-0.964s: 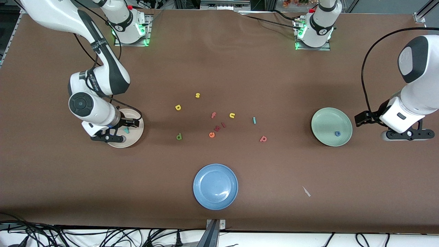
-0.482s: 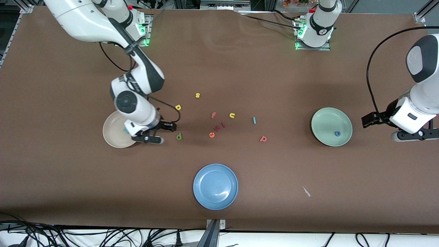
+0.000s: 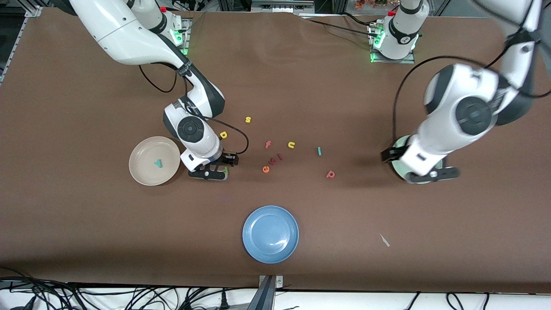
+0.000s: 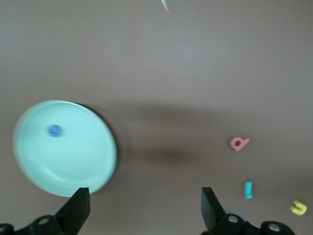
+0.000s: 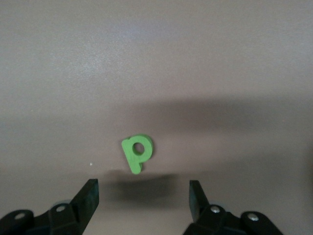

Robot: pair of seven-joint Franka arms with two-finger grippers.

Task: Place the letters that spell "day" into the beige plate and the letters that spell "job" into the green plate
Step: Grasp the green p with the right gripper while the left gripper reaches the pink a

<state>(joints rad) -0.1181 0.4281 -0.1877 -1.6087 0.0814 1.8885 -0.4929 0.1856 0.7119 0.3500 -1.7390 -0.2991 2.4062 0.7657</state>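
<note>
Green "d" (image 5: 137,153) lies flat on the brown counter (image 3: 301,86), just beside the beige plate (image 3: 144,172) toward the left arm's end. The right gripper (image 3: 217,165) hangs directly over it, fingers spread with the letter between them and nothing grasped; the right wrist view shows both fingertips (image 5: 88,193) apart from the letter.

Teal "y" (image 3: 159,163) rests in the beige plate. Yellow "a" (image 3: 223,134) lies on the counter farther from the front camera than the "d", beside the right arm's wrist.

Blue "o" (image 4: 54,130) sits in the green plate (image 4: 93,166). The left gripper (image 4: 142,203) hovers over the rim of that plate, released and empty, fingers wide. Pinkish-red "b" (image 3: 330,174) lies on the counter between the green plate and the middle cluster of letters; teal "j" (image 3: 319,150) lies near it, farther from the front camera.

Middle cluster: yellow "s" (image 3: 248,119), red "f" (image 3: 267,144), yellow "u" (image 3: 291,145), orange "e" (image 3: 265,169), plus two small red pieces beside the "e". Blue plate (image 3: 270,234) sits nearest the front camera, with a small pale scrap (image 3: 384,240) toward the left arm's end.
</note>
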